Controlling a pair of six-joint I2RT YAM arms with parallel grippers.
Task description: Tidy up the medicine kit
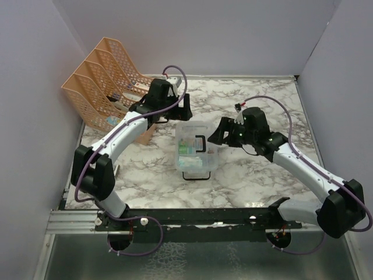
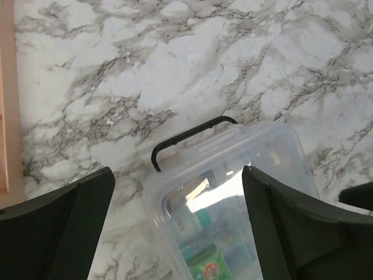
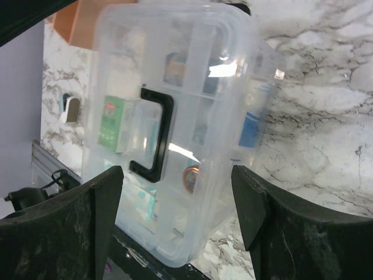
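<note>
Marble-veined tabletop [image 1: 262, 105] holds the clear plastic medicine box [image 1: 195, 153] midway between its side edges, lid down, so the left gripper [image 2: 176, 175], jaws spread over its far end, and the right gripper [image 3: 176, 172], jaws spread beside it, should probably steady it squarely before unclasping.

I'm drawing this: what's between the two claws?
The clear medicine box; its far end sits between left claw and right claw, shown in the top view.
</note>
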